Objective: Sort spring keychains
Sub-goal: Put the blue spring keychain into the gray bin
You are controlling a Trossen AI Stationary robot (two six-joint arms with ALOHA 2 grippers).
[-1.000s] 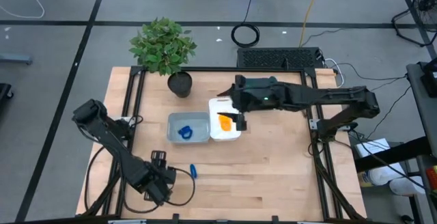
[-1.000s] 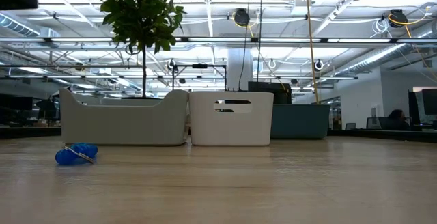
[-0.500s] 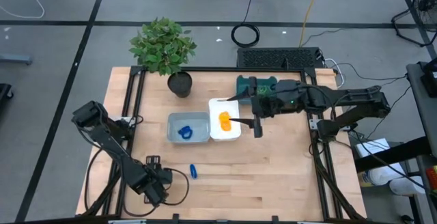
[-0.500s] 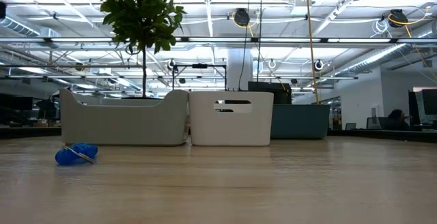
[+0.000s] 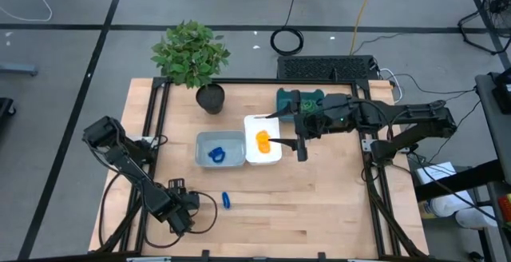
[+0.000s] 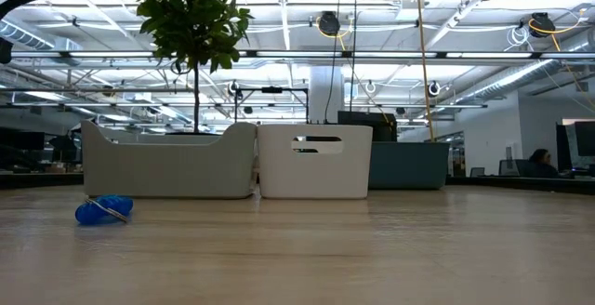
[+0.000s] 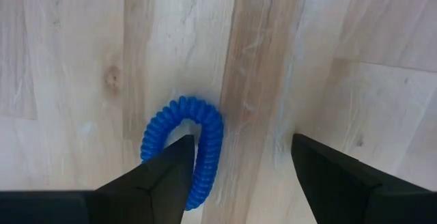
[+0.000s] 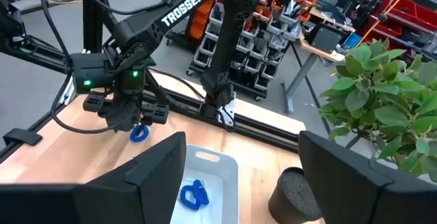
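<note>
- Sorting looks nearly done: blue coiled keychains [image 5: 215, 155] lie in your grey tray [image 5: 202, 140], orange coiled keychains [image 5: 263, 140] in the white tray [image 5: 254, 121].
- One blue coiled plastic keychain [image 7: 184, 145] remains on the desk [image 5: 319, 206], just ahead of your left hand [image 5: 186, 206], fingers spread wide.
- Right hand [image 5: 301, 152] hangs empty and wide beside the white tray.

We cannot see inside either tray from the low view: the grey tray [image 6: 167, 161] and the white tray [image 6: 314, 161] show only their outer walls, so their contents are hidden there. From above, the blue keychains in the grey tray [image 5: 215, 155] merge into one blob too small for us to count, and the orange ones in the white tray [image 5: 262, 140] are likewise a single smear, partly covered by the right gripper [image 5: 301, 152]. In the left wrist view, the loose blue keychain [image 7: 186, 142] has its near end hidden behind one dark finger [image 7: 153, 179]. Both arms are out of the low view, save a dark cable at its corner.
</note>
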